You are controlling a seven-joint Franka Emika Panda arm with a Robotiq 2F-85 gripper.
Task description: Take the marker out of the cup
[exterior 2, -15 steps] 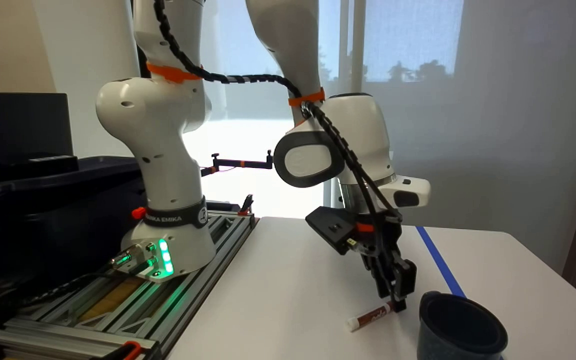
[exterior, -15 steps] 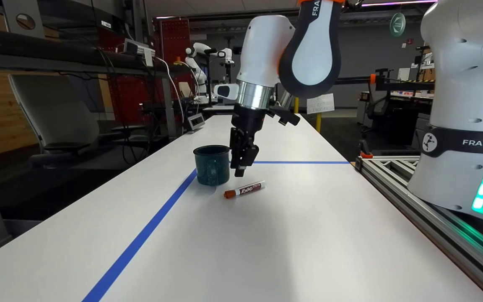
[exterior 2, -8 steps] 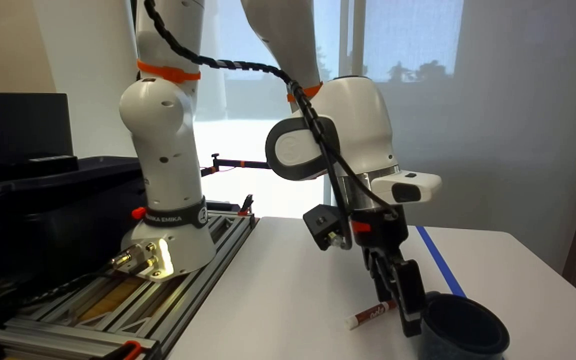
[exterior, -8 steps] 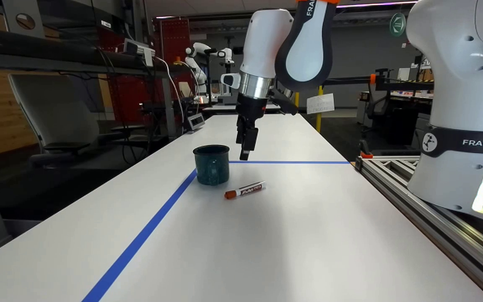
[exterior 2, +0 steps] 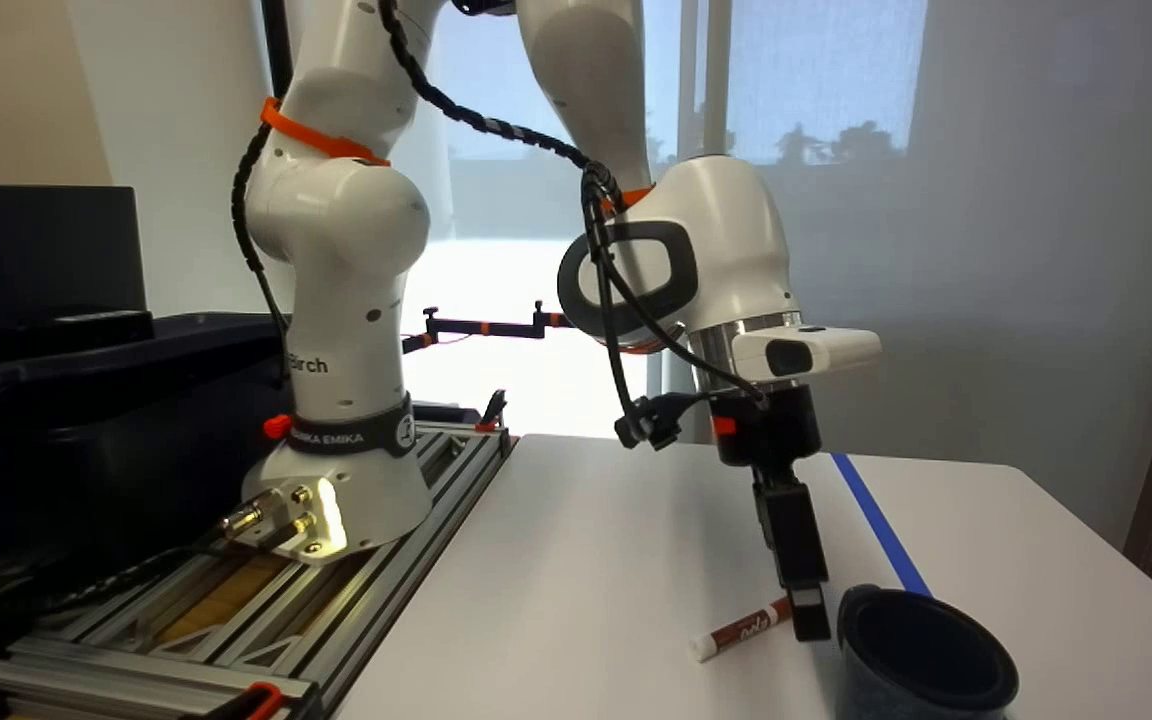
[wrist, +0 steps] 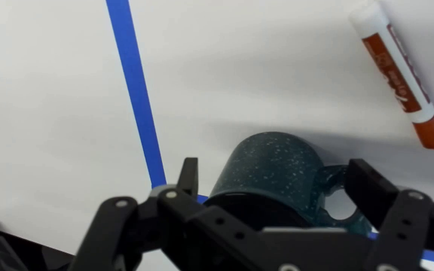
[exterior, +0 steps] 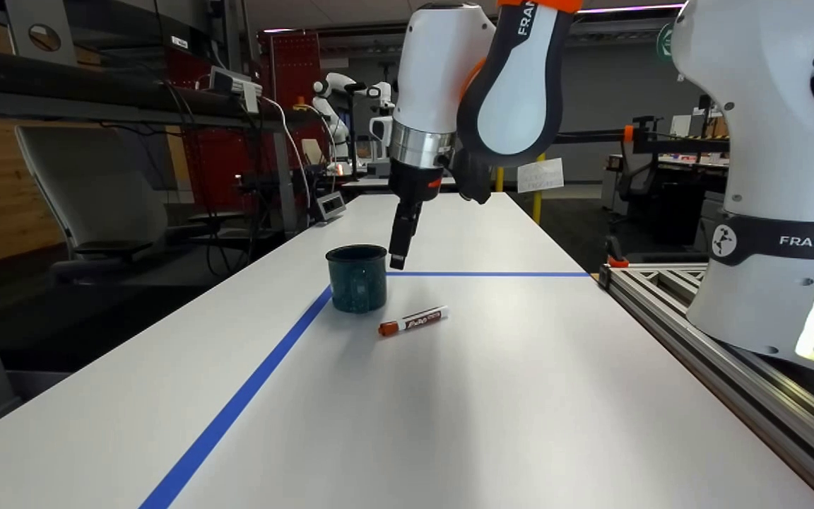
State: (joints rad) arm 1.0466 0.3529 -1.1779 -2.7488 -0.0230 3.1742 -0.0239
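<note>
The marker (exterior: 414, 322), white and red-brown with a red-brown cap, lies flat on the table outside the cup. The dark teal speckled cup (exterior: 357, 279) stands upright beside it, and no object shows in the visible part of its dark inside. In the wrist view my gripper (wrist: 275, 175) is open, its fingers spread wide with the cup (wrist: 273, 162) visible beyond the gap. The marker (wrist: 398, 75) is off to the upper right there, apart from the fingers. In an exterior view the fingertips (exterior 2: 811, 615) hang near the cup's rim, hiding the marker's cap end; nothing is held.
Blue tape (exterior: 258, 382) runs along the white table (exterior: 555, 396) and crosses behind the cup. The robot's base rail (exterior 2: 406, 580) borders one side of the table. A shelf frame with a chair (exterior: 96, 191) stands beyond the opposite edge.
My gripper has lifted off from beside the marker, and the wrist has turned. Its jaws have spread to fully open. Marker and cup look unmoved; the base light went from green to pale.
</note>
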